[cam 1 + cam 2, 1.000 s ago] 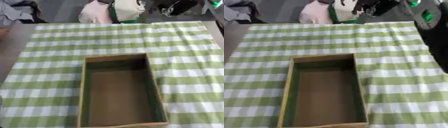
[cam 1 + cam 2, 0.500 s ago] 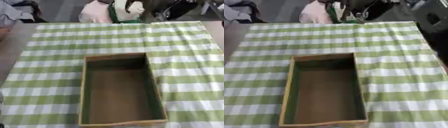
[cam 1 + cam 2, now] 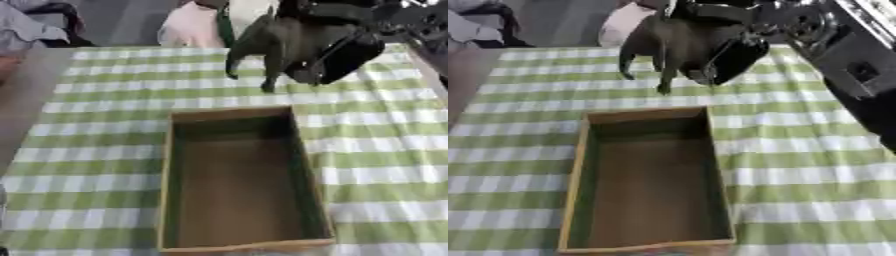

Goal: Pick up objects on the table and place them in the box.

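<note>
Above the far end of the box [image 3: 241, 180], right hand [image 3: 297, 42] hangs, blurred; whether it holds anything cannot be told. Box empty; no objects visible on the checked cloth [image 3: 105, 150]; task under way.

The right hand [image 3: 289, 45] was smeared by motion blur, showing only as dark streaks pointing down, and whether it held anything could not be told. Its arm [image 3: 850, 65] ran off the right and top edges. The hand covered part of the checked cloth [image 3: 105, 100] on the far side of the bench, along with the lower part of a pale bundle [image 3: 188, 30] behind it, itself cut off by the top edge. The near wall of the box [image 3: 649, 245] sat almost at the bottom edge, its outer face hidden. The cloth ran out of view at both sides and the bottom.
</note>
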